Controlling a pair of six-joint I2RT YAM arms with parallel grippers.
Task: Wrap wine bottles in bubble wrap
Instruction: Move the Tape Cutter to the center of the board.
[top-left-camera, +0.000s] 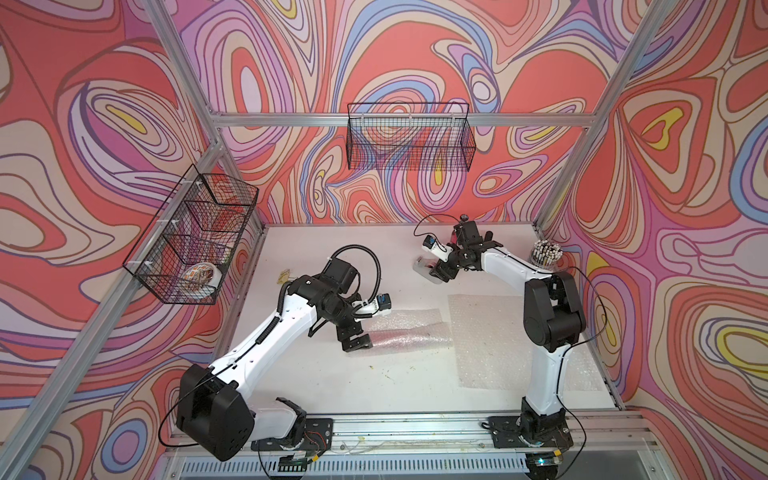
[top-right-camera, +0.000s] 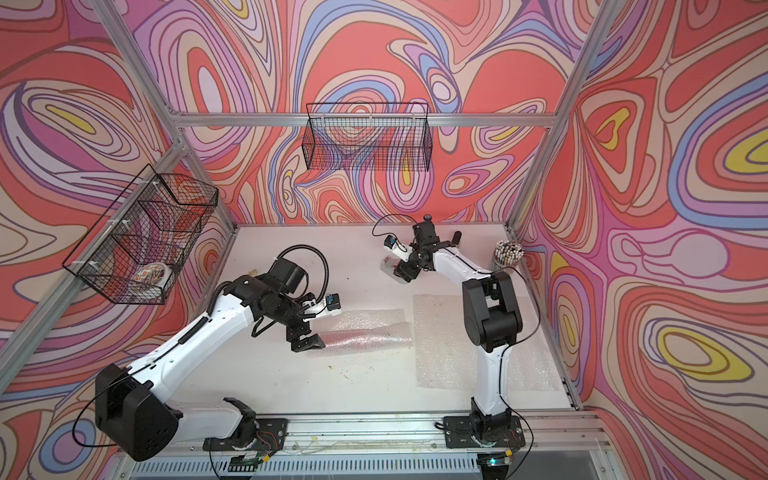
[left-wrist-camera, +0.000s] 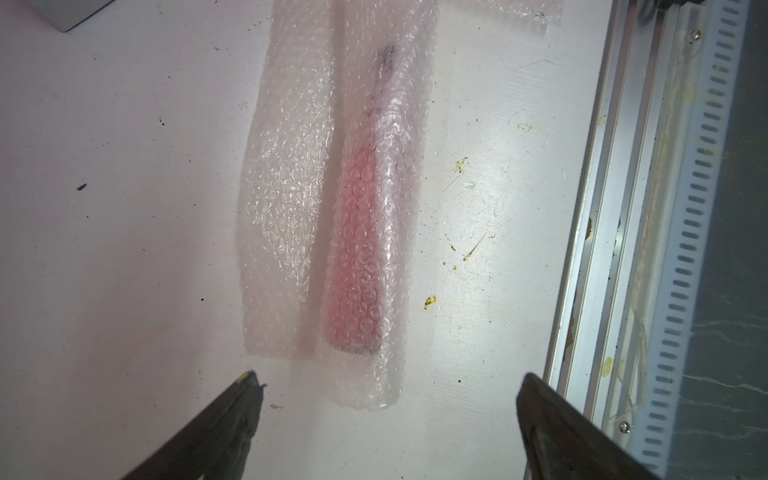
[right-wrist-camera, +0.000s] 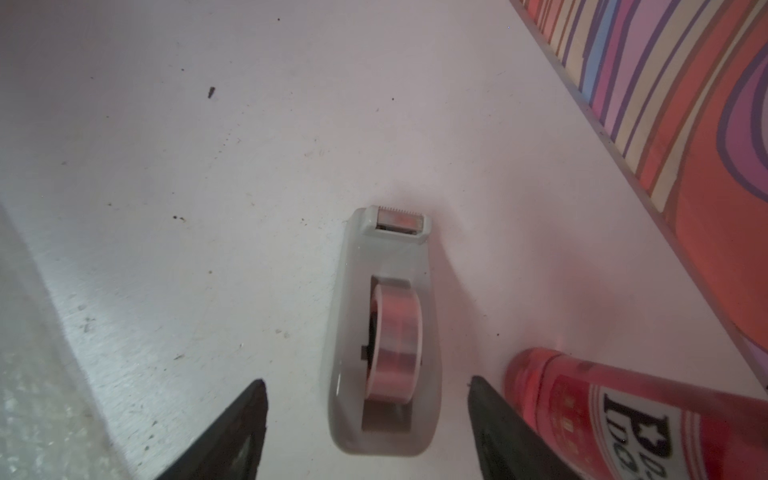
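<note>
One wine bottle (left-wrist-camera: 361, 249) lies rolled inside a bubble wrap sheet (top-left-camera: 409, 332) at mid-table, pink showing through the film. My left gripper (left-wrist-camera: 390, 378) hovers open just off the roll's base end, touching nothing; in a top view it (top-left-camera: 358, 341) sits at the roll's left end. A second bubble wrap sheet (top-left-camera: 490, 332) lies flat to the right. The other wine bottle (right-wrist-camera: 623, 407), red with a white label, lies beside my right gripper (right-wrist-camera: 365, 386). That gripper is open, its jaws either side of the grey tape dispenser (right-wrist-camera: 386, 332) without touching it.
A cup of pens (top-left-camera: 546, 251) stands at the back right corner. Wire baskets hang on the back wall (top-left-camera: 409, 137) and the left wall (top-left-camera: 191, 237), the latter holding a tape roll (top-left-camera: 201, 276). An aluminium rail (left-wrist-camera: 602, 249) runs along the table's front edge.
</note>
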